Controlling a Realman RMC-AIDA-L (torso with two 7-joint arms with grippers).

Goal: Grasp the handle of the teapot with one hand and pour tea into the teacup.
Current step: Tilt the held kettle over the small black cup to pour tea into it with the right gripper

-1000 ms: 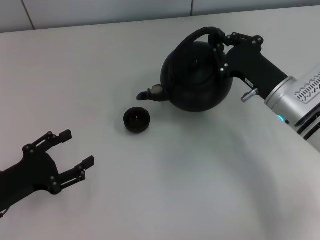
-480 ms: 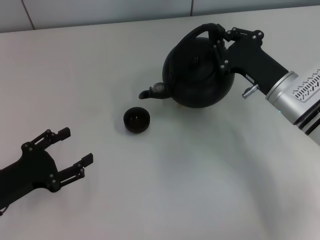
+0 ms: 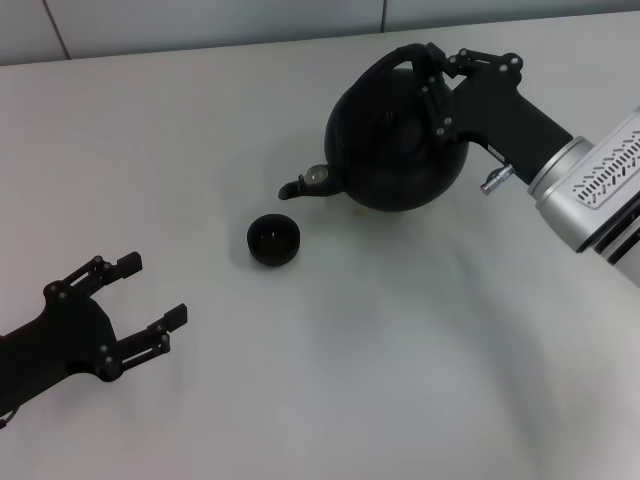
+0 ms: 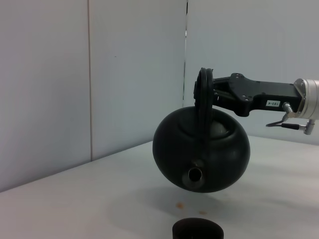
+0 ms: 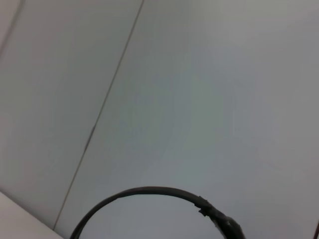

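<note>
The large black teapot (image 3: 392, 140) hangs in the air above the table at the back right, its short spout (image 3: 298, 187) pointing left toward the small black teacup (image 3: 273, 240). My right gripper (image 3: 436, 75) is shut on the teapot's arched handle (image 3: 402, 60). In the left wrist view the teapot (image 4: 202, 149) floats above its shadow, its spout (image 4: 195, 174) above the teacup's rim (image 4: 198, 230). The handle's arc (image 5: 149, 196) shows in the right wrist view. My left gripper (image 3: 148, 293) is open and empty at the front left, well away from the cup.
The white table (image 3: 350, 380) spreads around the cup. A pale wall with vertical seams (image 3: 384, 15) runs along the table's far edge. Small brownish spots (image 4: 179, 203) lie on the table below the teapot.
My right gripper has lifted the teapot slightly and shifted it up and back. The spout now sits a little higher. The left arm and the cup have stayed put.
</note>
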